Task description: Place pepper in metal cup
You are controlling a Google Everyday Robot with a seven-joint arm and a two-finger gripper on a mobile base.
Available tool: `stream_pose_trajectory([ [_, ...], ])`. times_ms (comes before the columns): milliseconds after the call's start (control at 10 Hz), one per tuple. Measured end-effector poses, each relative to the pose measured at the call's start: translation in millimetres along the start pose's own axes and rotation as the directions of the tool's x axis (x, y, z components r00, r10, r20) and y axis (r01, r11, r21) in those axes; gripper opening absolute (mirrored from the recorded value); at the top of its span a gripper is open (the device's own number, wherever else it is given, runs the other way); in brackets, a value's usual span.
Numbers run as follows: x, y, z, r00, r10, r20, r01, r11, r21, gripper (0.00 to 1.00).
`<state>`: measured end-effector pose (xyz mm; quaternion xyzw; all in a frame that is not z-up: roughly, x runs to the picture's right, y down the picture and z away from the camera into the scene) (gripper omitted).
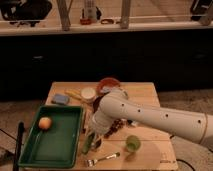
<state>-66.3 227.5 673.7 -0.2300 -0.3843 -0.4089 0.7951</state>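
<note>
The green pepper (pixel 88 144) shows near the front left of the wooden table (pixel 155 155), just right of the green tray. My gripper (pixel 93 136) hangs from the white arm (pixel 150 117) and sits at the pepper's upper end. I cannot tell whether it touches the pepper. The metal cup does not show; it is hidden or out of view.
A green tray (pixel 60 150) at the left holds an orange fruit (pixel 45 123). A translucent green cup (pixel 132 144) and a fork (pixel 102 159) are at the front. Dark grapes (pixel 116 127), a brown bowl (pixel 108 84), a white bowl (pixel 88 93), a banana (pixel 73 93) and a blue sponge (pixel 60 99) lie behind.
</note>
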Motion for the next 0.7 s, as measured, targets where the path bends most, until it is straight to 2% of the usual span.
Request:
stream_pose_trajectory([
  [200, 2.0, 1.9, 2.4, 1.000, 0.017, -0.012, -0.017, 1.000, 0.004, 0.18],
  [600, 4.5, 3.5, 7.1, 0.999, 0.027, -0.023, -0.028, 1.000, -0.007, 0.57],
  [700, 5.5, 4.8, 8.5, 0.999, 0.026, -0.022, -0.026, 1.000, -0.007, 0.70],
])
